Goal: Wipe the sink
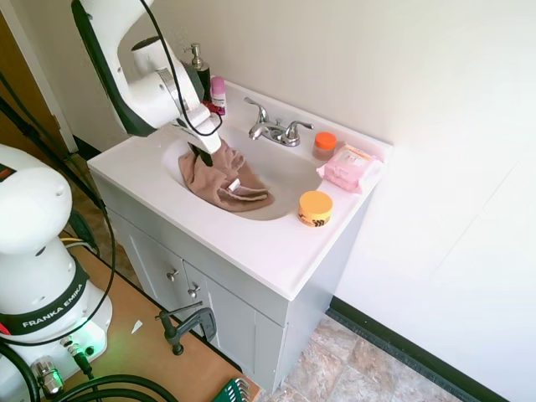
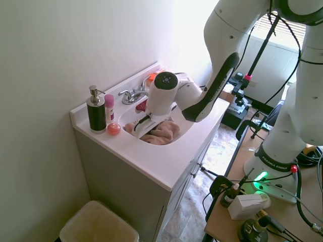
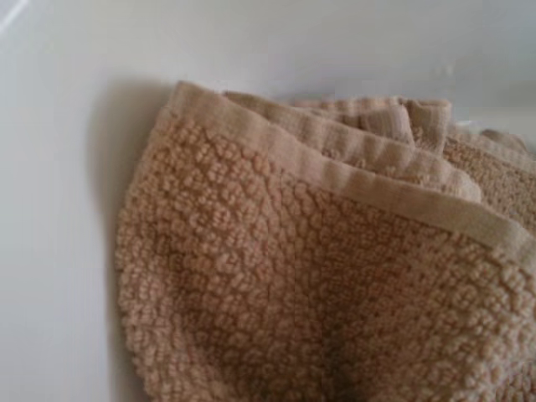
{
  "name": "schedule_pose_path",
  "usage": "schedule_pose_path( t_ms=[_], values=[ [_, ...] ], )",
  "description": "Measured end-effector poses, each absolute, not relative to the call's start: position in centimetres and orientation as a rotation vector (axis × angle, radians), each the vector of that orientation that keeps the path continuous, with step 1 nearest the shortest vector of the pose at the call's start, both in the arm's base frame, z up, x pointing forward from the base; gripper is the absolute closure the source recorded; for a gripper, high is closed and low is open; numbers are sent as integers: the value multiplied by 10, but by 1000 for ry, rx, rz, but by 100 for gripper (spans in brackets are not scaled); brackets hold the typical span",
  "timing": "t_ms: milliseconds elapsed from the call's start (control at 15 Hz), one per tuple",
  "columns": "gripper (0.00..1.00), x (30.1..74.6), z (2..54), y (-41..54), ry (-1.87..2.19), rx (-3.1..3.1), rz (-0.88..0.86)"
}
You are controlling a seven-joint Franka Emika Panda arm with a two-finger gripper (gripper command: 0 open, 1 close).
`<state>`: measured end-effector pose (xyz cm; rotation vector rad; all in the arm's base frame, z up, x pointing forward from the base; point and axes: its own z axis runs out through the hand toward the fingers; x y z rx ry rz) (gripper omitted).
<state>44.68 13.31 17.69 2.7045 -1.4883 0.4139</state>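
Observation:
The sink (image 1: pixel 289 177) is a glossy white oval basin in a white vanity top, with a chrome two-handle faucet (image 1: pixel 276 130) behind it. A crumpled tan towel (image 1: pixel 224 182) lies in the basin's left half and hides the drain. My gripper (image 1: pixel 203 156) reaches down into the basin and is shut on the towel's upper edge, which bunches up toward it. From the other side, the gripper (image 2: pixel 144 123) sits over the towel (image 2: pixel 162 132) inside the sink (image 2: pixel 130 117), near the faucet (image 2: pixel 132 94). The wrist view is filled by the towel (image 3: pixel 293 276) against white porcelain.
On the vanity stand a dark soap dispenser (image 2: pixel 96 111), a pink bottle (image 2: pixel 109 107), a small pink ball (image 2: pixel 114 128), an orange-lidded tub (image 1: pixel 315 208), a small orange-capped jar (image 1: pixel 325 144) and a pink wipes pack (image 1: pixel 347 167). Walls close in behind the vanity. A bin (image 2: pixel 98 224) stands below.

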Motion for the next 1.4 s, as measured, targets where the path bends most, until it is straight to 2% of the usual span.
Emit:
schedule_pose_path(
  t_ms=[800,1400],
  values=[
    [100,430,219,134,-1561,2804,149],
    [100,374,276,172,-1427,2904,146]
  ],
)
